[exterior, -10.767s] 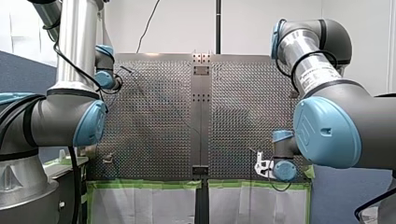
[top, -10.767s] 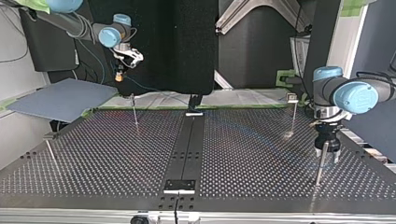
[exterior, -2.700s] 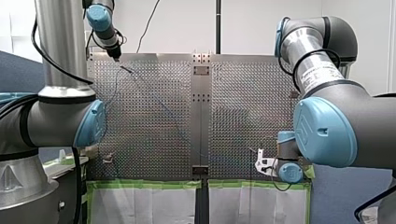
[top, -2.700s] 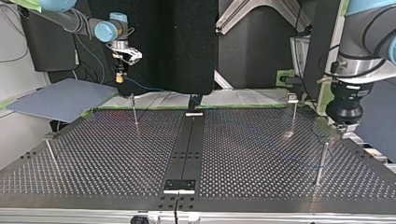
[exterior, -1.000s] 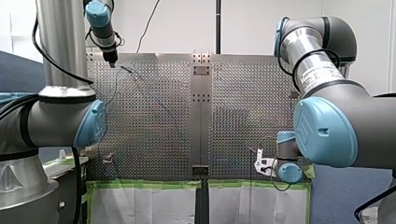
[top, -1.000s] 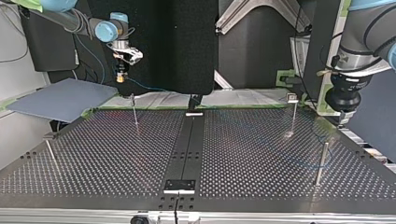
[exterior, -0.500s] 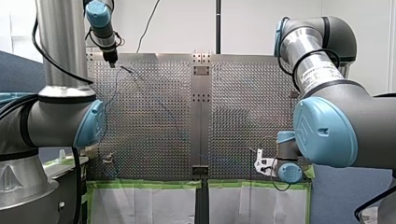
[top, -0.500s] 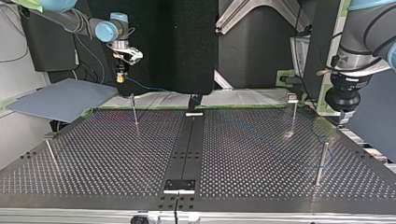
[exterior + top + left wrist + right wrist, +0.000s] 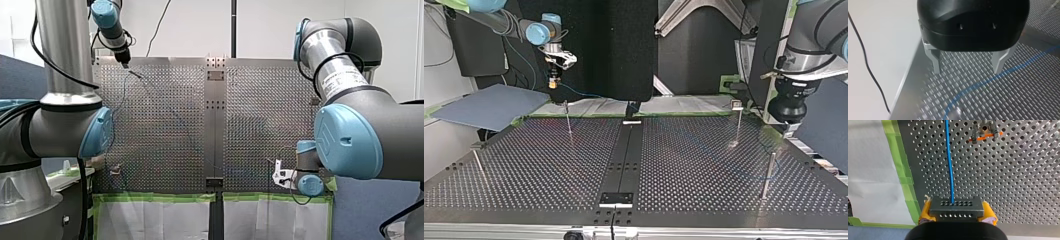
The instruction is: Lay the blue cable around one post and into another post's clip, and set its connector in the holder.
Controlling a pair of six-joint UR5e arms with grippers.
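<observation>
The thin blue cable (image 9: 949, 160) leaves a dark grey connector block (image 9: 956, 208); my right gripper (image 9: 957, 213) is shut on that block with its yellow pads, held above the table's taped edge. A post clip with an orange band (image 9: 984, 132) stands ahead of it, beside the cable. In the top view my right gripper (image 9: 553, 83) hangs at the far left. My left gripper (image 9: 967, 67) is open and holds nothing, its metal fingers (image 9: 935, 61) above the cable (image 9: 978, 85) lying on the perforated plate. It hovers (image 9: 788, 130) near the tall post (image 9: 767, 175) at the right.
More thin posts stand on the plate (image 9: 568, 120) (image 9: 738, 122) (image 9: 478, 162). A dark centre strip carries a small bracket at each end (image 9: 616, 199) (image 9: 632, 121). Green tape and white sheets (image 9: 160, 215) edge the table. A grey board (image 9: 489, 105) lies off the top view's left.
My left gripper has shifted a little, rising slightly in the top view and moving right in the front view. My right gripper and the connector have not moved.
</observation>
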